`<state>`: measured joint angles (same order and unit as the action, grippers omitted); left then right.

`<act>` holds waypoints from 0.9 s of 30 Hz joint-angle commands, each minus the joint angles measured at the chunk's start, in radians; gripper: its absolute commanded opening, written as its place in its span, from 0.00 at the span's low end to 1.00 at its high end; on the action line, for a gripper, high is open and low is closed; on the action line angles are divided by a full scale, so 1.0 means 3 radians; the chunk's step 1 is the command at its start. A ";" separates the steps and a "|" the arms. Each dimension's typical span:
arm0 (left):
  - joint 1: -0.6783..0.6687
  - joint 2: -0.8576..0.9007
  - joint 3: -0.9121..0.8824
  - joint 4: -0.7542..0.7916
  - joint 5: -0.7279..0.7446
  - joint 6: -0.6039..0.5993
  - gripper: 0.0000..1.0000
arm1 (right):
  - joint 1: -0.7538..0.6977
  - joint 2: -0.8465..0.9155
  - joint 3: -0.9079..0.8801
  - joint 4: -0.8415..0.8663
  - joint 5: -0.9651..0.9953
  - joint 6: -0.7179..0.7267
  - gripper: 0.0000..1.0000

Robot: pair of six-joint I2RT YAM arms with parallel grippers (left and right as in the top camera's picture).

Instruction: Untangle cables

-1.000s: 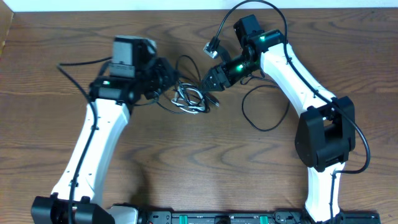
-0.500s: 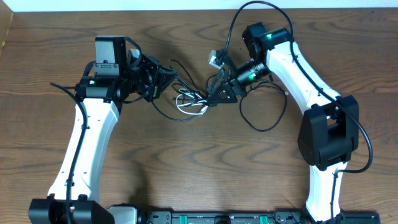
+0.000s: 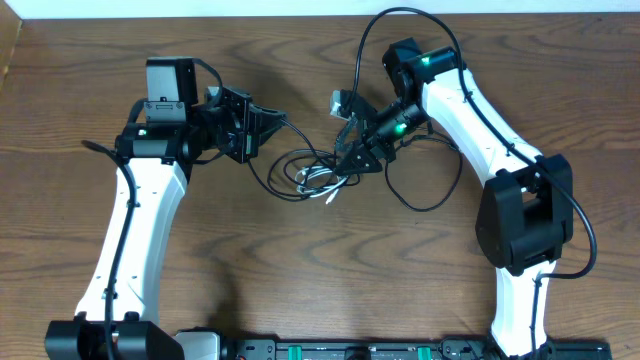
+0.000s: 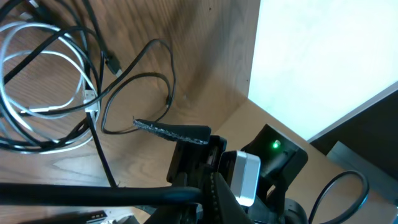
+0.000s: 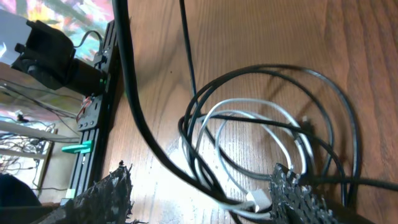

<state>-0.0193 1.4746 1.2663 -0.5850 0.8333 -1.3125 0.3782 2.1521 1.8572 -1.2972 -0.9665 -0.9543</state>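
- Brown wood desk (image 3: 300, 270) carries everything we see.
- We find the cables (image 3: 312, 175) in a loose tangle near the middle of the desk's far half, between the two claws.
- We see a white cable (image 3: 320, 182) looped inside the black ones.
- We see the left claw (image 3: 268, 125) clenched on a black cable (image 3: 292, 128), which runs from its tip to the tangle.
- We see the right claw (image 3: 352, 162) released just over the tangle's right side, its fingers (image 5: 109, 196) spread wide.
- We see another black loop (image 3: 428, 209) lying towards the right edge.
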 commanded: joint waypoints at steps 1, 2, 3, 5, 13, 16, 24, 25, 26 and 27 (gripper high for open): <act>0.0025 -0.0022 0.0028 0.0010 -0.0024 0.0041 0.08 | -0.0015 -0.0011 -0.0018 -0.0003 -0.0004 -0.0061 0.68; 0.0025 -0.0022 0.0028 0.0008 -0.0146 0.0153 0.08 | -0.0014 -0.0011 -0.0018 -0.0003 -0.0004 -0.0060 0.68; 0.0022 -0.0022 0.0025 -0.0005 -0.0270 0.0303 0.08 | -0.0014 -0.0011 -0.0018 -0.0001 -0.0005 -0.0060 0.68; 0.0022 -0.0022 0.0024 -0.0095 -0.0530 0.0581 0.08 | -0.0014 -0.0011 -0.0018 0.0001 -0.0015 -0.0061 0.69; 0.0022 -0.0020 0.0024 -0.0774 -0.1600 0.1474 0.34 | -0.0014 -0.0011 -0.0018 0.0024 -0.0014 0.0045 0.70; 0.0022 -0.0020 0.0025 -0.0960 -0.1871 0.1673 0.52 | -0.0015 -0.0011 -0.0018 0.0089 -0.0014 0.0234 0.70; -0.0416 0.0083 0.0024 -0.1357 -0.1862 0.2631 0.51 | -0.0014 -0.0011 -0.0018 0.0594 0.0196 0.2000 0.43; -0.0498 0.0148 0.0024 -0.1460 -0.1860 0.2684 0.51 | -0.0014 -0.0011 -0.0018 0.0626 0.0490 0.2435 0.41; -0.0572 0.0223 0.0024 -0.1562 -0.1859 0.2721 0.51 | -0.0015 -0.0011 -0.0018 0.0636 0.0765 0.2750 0.41; -0.0636 0.0298 0.0024 -0.1654 -0.1859 0.2763 0.51 | -0.0015 -0.0010 -0.0018 0.0631 0.1221 0.3129 0.41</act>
<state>-0.1616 1.4967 1.2678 -1.0283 0.2955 -0.5896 0.3782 2.1521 1.8545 -1.1088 -0.8608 -0.4068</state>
